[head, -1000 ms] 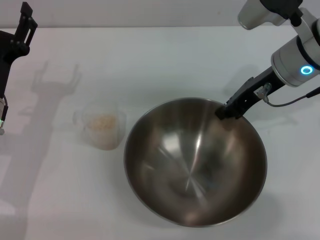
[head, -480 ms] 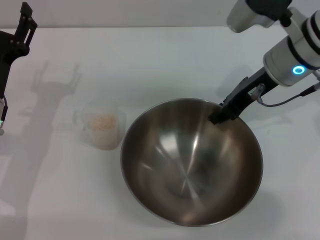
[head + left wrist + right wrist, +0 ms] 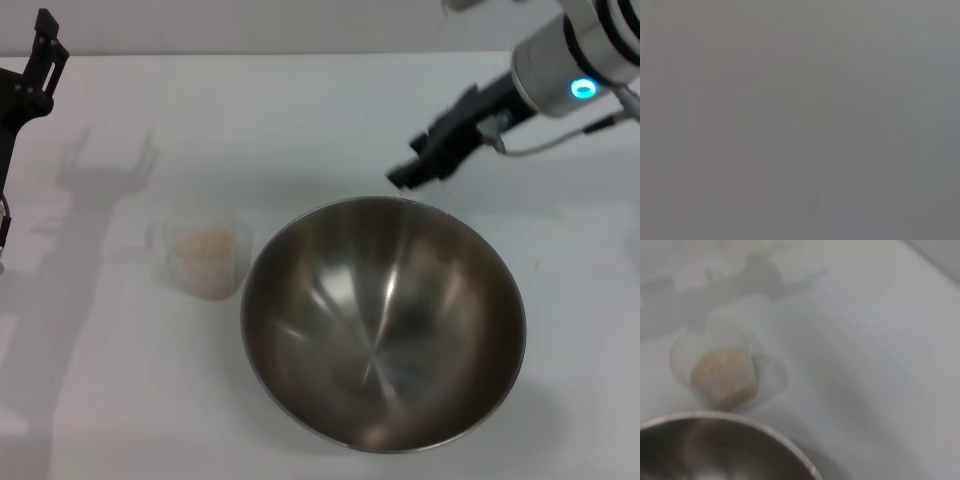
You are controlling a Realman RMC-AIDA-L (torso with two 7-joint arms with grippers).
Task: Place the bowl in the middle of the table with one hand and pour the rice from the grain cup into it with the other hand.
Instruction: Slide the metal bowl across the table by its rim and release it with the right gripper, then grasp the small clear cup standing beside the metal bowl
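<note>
The steel bowl (image 3: 385, 325) stands on the white table (image 3: 300, 120), a little right of its middle, and is empty. Its rim also shows in the right wrist view (image 3: 755, 426). The clear grain cup (image 3: 205, 258) stands just left of the bowl with the rice (image 3: 203, 246) in it. The right wrist view shows the cup (image 3: 725, 365) and the rice (image 3: 722, 372) too. My right gripper (image 3: 405, 176) hangs open and empty above the table, just behind the bowl's far rim. My left gripper (image 3: 48, 48) is open and raised at the far left, well apart from the cup.
The table's far edge runs along the top of the head view. The left wrist view shows only plain grey. The left arm's shadow (image 3: 105, 160) falls on the table left of the cup.
My right gripper has let go of the bowl's far rim and drawn up and back from it. The bowl first slid slightly left, then stayed. The left arm and the cup have not moved.
</note>
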